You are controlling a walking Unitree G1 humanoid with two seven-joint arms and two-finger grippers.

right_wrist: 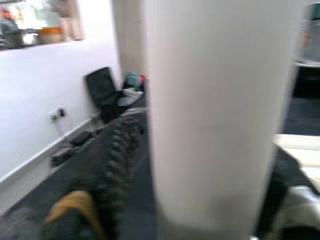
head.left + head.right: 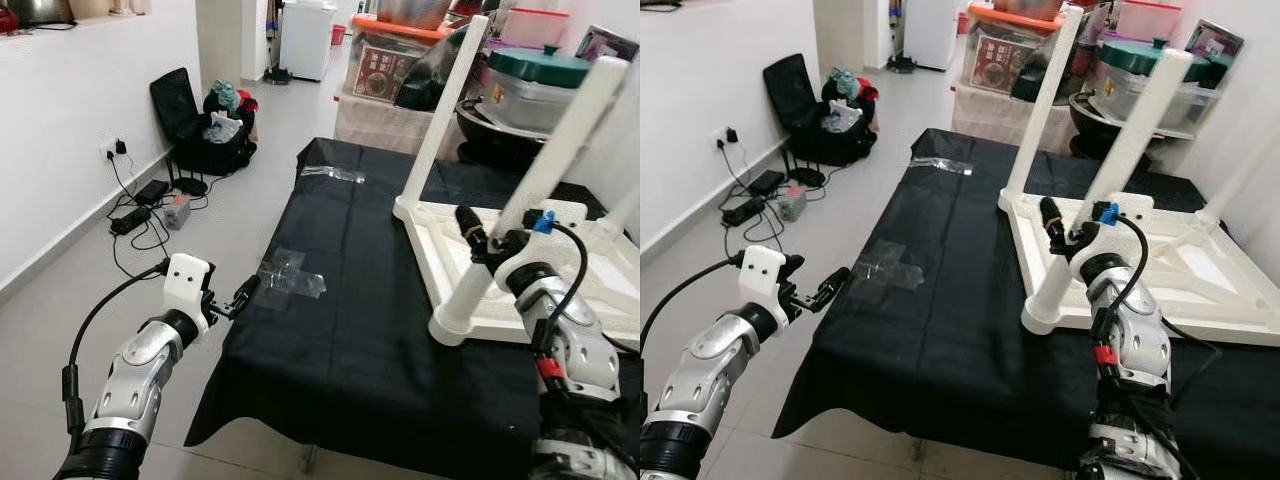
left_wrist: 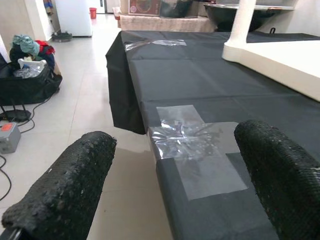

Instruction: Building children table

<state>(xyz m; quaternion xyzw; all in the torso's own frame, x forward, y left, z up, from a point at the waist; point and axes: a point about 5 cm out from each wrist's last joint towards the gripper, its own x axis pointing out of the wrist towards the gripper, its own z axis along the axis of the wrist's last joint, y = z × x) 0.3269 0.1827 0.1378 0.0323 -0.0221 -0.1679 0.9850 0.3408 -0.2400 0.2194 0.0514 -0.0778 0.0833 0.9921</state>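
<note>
A white children's table (image 2: 600, 290) lies upside down on the black-covered work table (image 2: 360, 330), its legs pointing up. My right gripper (image 2: 488, 243) is open around the near leg (image 2: 545, 180), low down near its base; in the right wrist view that leg (image 1: 215, 110) stands between the black fingers (image 1: 112, 170). A second leg (image 2: 445, 110) rises behind. My left gripper (image 2: 238, 298) hangs open at the black table's left edge, facing strips of clear tape stuck flat there, with nothing between its fingers (image 3: 65, 190).
Another strip of clear tape (image 2: 333, 173) lies at the far end of the black cover. Storage boxes (image 2: 400, 60) and a green-lidded pot (image 2: 535, 70) crowd the back. A black bag (image 2: 205, 130), cables and a power strip (image 2: 135, 215) lie on the floor by the left wall.
</note>
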